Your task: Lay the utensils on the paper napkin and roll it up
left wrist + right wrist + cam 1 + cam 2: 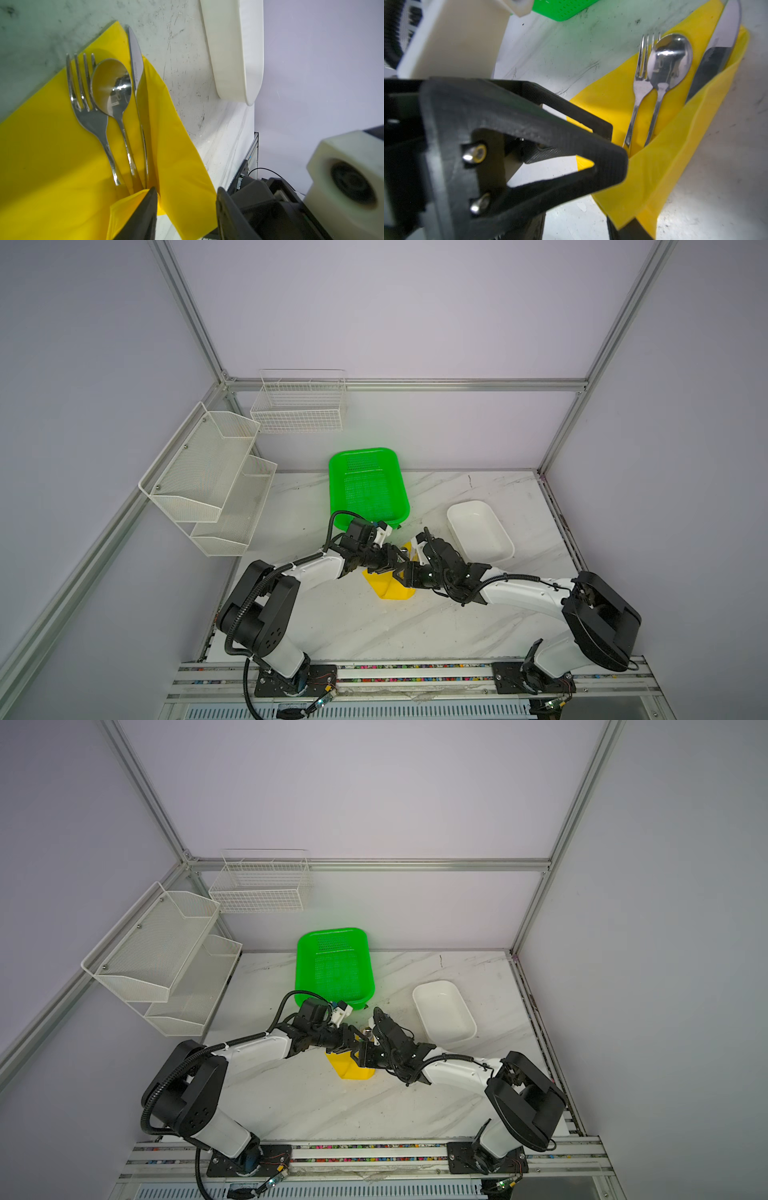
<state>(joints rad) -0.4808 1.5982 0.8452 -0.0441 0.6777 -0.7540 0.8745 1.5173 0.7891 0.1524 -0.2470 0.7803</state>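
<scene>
A: What do the top views tell?

B: In both top views the left gripper [388, 564] and the right gripper [404, 574] meet tip to tip, low over the napkin [390, 589]. It lies on the table [415, 626] directly under them. The basket [365, 489] is near the left one and the tray [478, 535] near the right one; neither touches the napkin. The utensils are almost hidden below the grippers.

A: And the left wrist view?

B: The fork [89, 116], spoon [112, 87] and knife [136, 60] lie side by side on the napkin. They are straight ahead of the left gripper's fingers [145, 214], handles toward them. The spoon's bowl covers part of the fork's tines. Beside the knife one flap of the napkin stands up and runs back between the fingers. The jaws are about half apart and clamp nothing.

A: The right wrist view?

B: The same three pieces, ahead of the right gripper. Its own fingers show only at the picture's edge, apart from each other, and the flap's corner rests over one of them. I see no pinch there.

A: How will these things handle?

B: I judge the napkin light, thin and soft: it creases easily, may tear, and can slide on the smooth table. The steel pieces are stiff and slippery, so they may slip out of a loose roll. I would take the flap at its free edge, near the handles, and fold it over the knife first.
</scene>
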